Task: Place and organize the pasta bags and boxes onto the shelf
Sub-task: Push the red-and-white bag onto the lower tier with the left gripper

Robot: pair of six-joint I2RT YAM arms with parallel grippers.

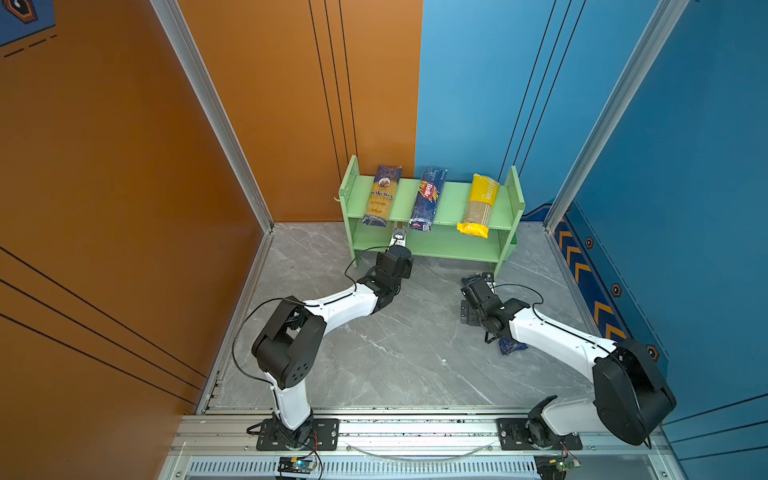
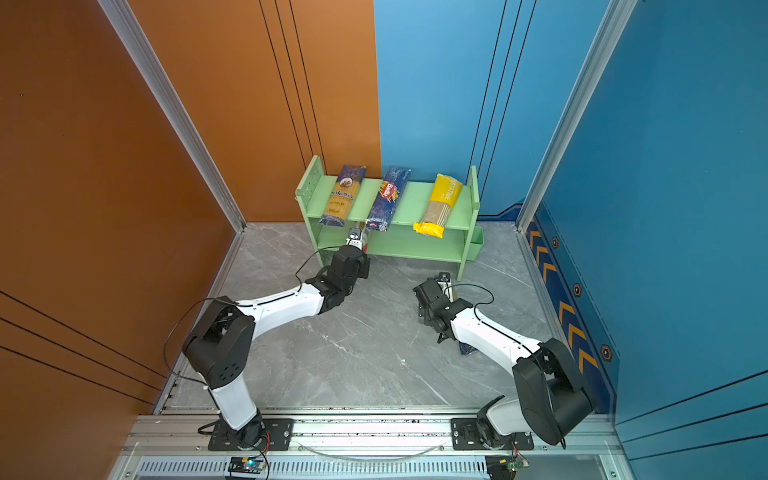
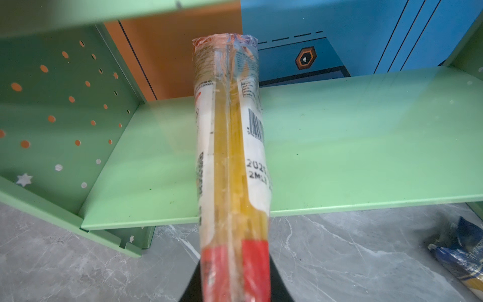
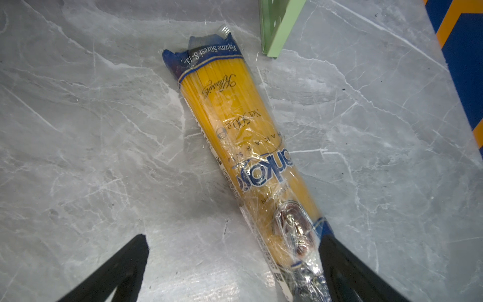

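Note:
The green shelf [image 1: 453, 249] [image 2: 411, 245] stands against the back wall. Three packs lie across its top tier: a dark-blue-and-yellow one [image 1: 381, 195], a dark blue Barilla [image 1: 428, 199] and a yellow Pastatime [image 1: 478, 203]. My left gripper [image 1: 399, 237] [image 3: 235, 277] is shut on the red end of a clear spaghetti pack [image 3: 232, 157], which points in over the bare lower tier [image 3: 352, 146]. A second dark-blue-and-yellow pack [image 4: 243, 136] [image 1: 509, 345] lies on the floor. Low over its near end my right gripper [image 4: 232, 261] [image 1: 478, 282] stands open, one finger beside the pack.
The floor is grey marble [image 1: 395, 345], walled by orange panels on the left and blue ones on the right. The shelf's right leg [image 4: 279, 28] stands just beyond the floor pack's far end. An aluminium rail [image 1: 415, 432] carries both arm bases at the front.

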